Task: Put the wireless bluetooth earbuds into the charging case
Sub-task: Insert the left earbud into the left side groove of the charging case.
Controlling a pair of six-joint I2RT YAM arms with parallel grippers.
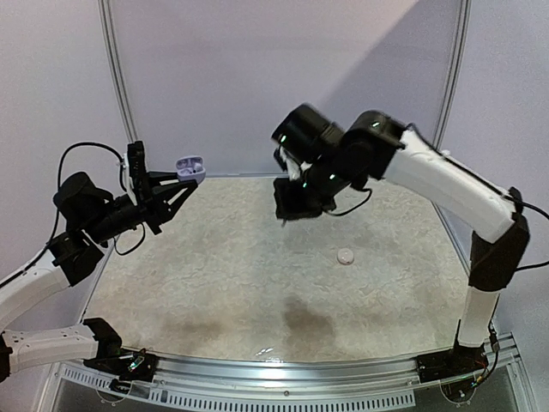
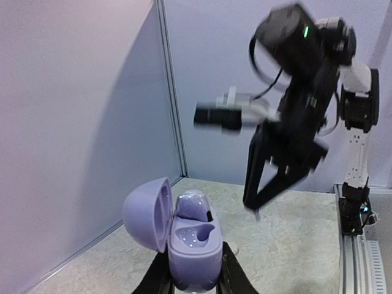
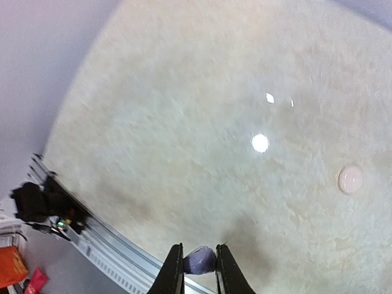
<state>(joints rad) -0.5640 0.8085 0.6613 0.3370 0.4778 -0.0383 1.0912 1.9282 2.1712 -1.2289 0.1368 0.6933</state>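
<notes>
The charging case [image 1: 190,166] is pale lavender and hangs above the back left of the table, with my left gripper [image 1: 176,184] shut on it. In the left wrist view its lid [image 2: 146,211] stands open to the left of the base [image 2: 195,257], which sits between my left gripper's [image 2: 196,277] jaws. One earbud [image 2: 195,205] rests in the far socket; the near socket [image 2: 199,236] is bare. My right gripper [image 1: 285,215] hovers over the table's middle, blurred in the left wrist view [image 2: 260,196]. My right gripper [image 3: 199,252] is shut on a second lavender earbud [image 3: 201,262].
A small white round disc [image 1: 346,256] lies on the table right of centre, also in the right wrist view [image 3: 350,179]. A metal rail [image 1: 283,369] runs along the near edge. Grey walls with an upright post [image 2: 171,92] close the back.
</notes>
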